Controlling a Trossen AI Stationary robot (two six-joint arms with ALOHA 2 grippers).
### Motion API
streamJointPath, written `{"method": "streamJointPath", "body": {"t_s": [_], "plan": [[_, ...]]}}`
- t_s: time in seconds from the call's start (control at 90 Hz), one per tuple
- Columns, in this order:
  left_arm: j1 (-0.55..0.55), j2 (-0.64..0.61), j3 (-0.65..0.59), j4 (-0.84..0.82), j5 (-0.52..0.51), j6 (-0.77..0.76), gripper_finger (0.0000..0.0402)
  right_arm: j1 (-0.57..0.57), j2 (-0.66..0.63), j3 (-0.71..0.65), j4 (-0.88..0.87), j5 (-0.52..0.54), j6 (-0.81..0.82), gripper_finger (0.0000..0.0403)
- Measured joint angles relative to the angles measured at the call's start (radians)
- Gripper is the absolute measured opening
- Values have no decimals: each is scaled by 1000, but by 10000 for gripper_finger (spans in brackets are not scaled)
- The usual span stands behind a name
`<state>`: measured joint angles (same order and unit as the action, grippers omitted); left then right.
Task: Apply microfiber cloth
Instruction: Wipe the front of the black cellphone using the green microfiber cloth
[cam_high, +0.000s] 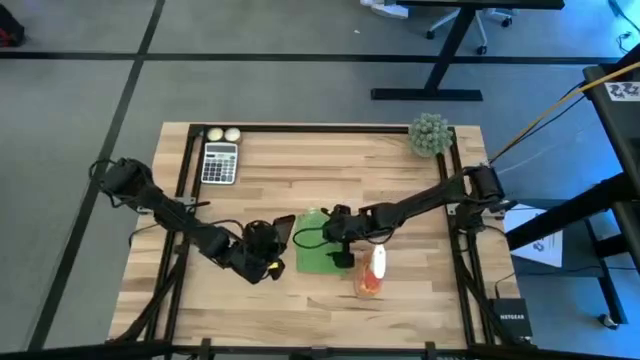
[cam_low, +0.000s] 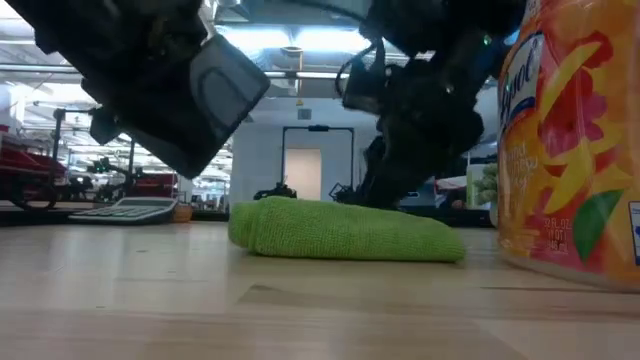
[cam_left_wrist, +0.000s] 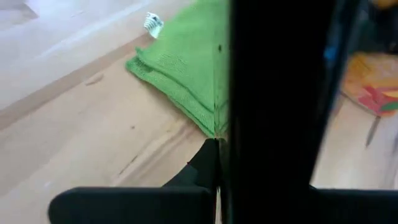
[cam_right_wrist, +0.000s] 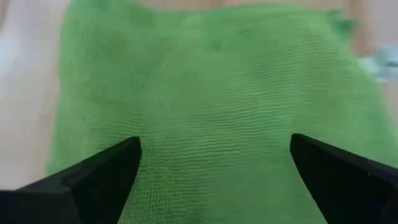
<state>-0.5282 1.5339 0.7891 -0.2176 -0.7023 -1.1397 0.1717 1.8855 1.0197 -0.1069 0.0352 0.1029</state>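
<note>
Start at the left: find the left pincer (cam_high: 270, 243) clamped on the black phone (cam_high: 284, 228), which looks tipped up just off the worktop (cam_high: 200, 290). Hold that phone steady and do not let it slip. Move along to the microfiber cloth (cam_high: 318, 252), lying folded and flat near the middle of the worktop, just beside the phone. See the right pincer (cam_right_wrist: 214, 180) right above it, wide open, with nothing in it. Lower it straight down, pinch a good bunch of cloth, not only one thin layer, then lift slowly. Watch out for the orange can (cam_high: 372, 272) standing close on the right.
</note>
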Motion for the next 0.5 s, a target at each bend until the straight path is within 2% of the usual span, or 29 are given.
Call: {"method": "streamJointPath", "body": {"t_s": [0.133,0.233,0.344,0.5], "plan": [[5,26,0,-2,-4,-33,13,-1,41,5,4,2,21,392],[-2,50,0,2,-4,-78,13,0,49,9,-38,6,24,357],[-3,77,0,51,-4,-75,13,-1,43,10,-123,6,26,282],[0,100,0,163,-16,2,13,-1,13,6,-234,9,24,140]]}}
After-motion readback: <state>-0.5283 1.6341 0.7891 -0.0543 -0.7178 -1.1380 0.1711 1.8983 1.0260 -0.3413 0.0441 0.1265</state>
